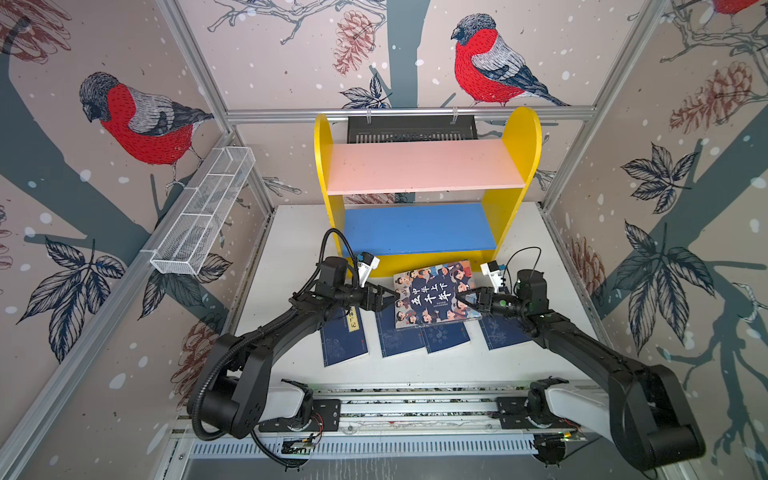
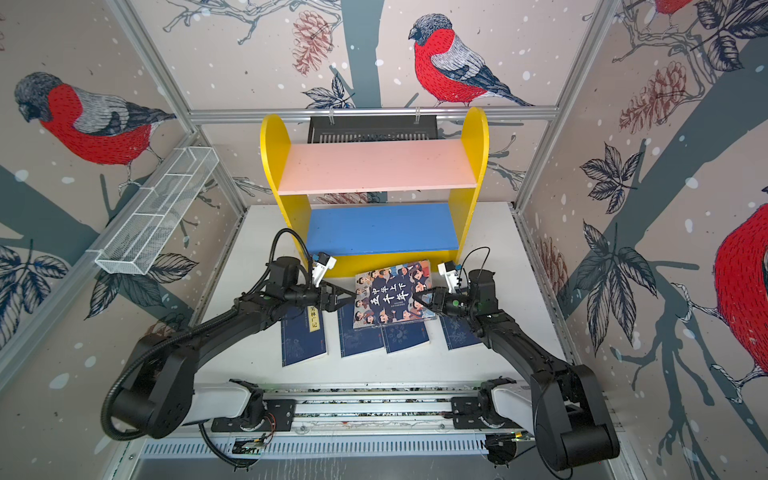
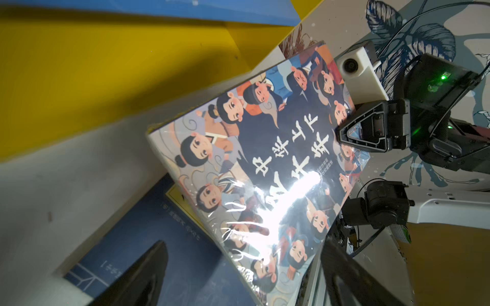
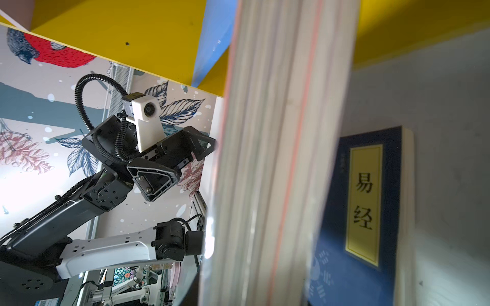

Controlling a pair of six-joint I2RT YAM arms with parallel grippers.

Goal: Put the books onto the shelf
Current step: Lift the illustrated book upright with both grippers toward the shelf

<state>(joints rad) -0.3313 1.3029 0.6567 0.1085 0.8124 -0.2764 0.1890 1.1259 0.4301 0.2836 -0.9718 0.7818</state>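
Note:
The large illustrated book (image 1: 432, 295) (image 2: 390, 296) hangs tilted just in front of the shelf (image 1: 519, 141) (image 2: 473, 141), over several navy-blue books (image 1: 343, 340) (image 2: 303, 338) lying flat on the white table. My right gripper (image 1: 467, 300) (image 2: 422, 300) is shut on its right edge, and its page edge (image 4: 278, 159) fills the right wrist view. My left gripper (image 1: 384, 297) (image 2: 343, 296) (image 3: 242, 246) stands open, with its fingers on either side of the book's left edge. Both shelf boards, pink (image 1: 424, 166) and blue (image 1: 417, 228), are bare.
A white wire mesh basket (image 1: 203, 212) hangs on the left wall. A black vented tray (image 1: 411, 129) hangs behind the shelf. One navy book with a yellow label (image 4: 371, 198) lies under the lifted book. The arm rail (image 1: 415, 409) runs along the table's front edge.

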